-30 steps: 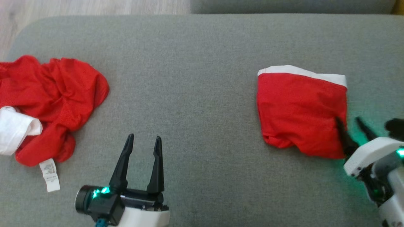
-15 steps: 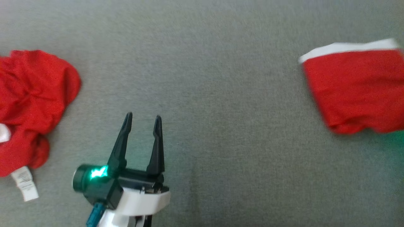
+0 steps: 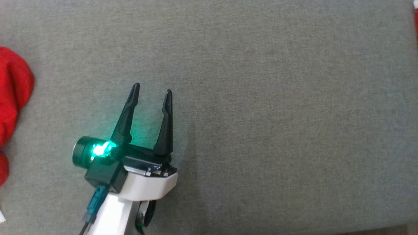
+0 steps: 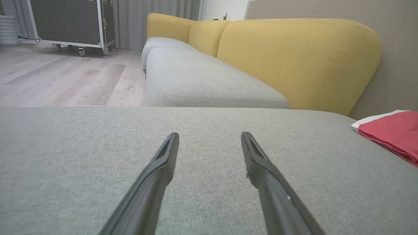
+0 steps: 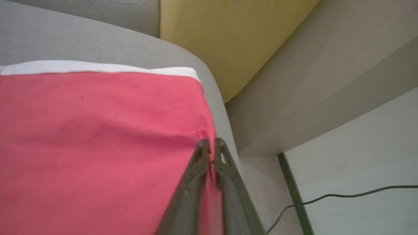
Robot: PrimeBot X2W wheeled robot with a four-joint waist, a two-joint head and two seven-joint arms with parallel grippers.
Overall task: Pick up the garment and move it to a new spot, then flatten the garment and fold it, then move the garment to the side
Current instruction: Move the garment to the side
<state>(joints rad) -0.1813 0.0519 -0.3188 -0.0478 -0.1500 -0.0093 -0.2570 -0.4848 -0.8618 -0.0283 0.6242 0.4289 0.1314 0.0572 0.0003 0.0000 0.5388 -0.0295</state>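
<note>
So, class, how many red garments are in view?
2. The left garment is cut off at the head view's left edge; the folded garment is pinched by the right end effector.

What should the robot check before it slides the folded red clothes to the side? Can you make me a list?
1. Right hand pinched shut on the edge of the folded red garment: ok.
2. Pinch catches every layer of the fold: cannot tell.
3. Left hand open, empty and off the cloth: ok.
4. Fold tidy, white band straight along one edge: ok.
5. Room on the cushion past the pinched edge: not ok, the cushion's rounded edge is right beside it.
6. Crumpled red garment lying far apart from the folded one: ok.
</note>
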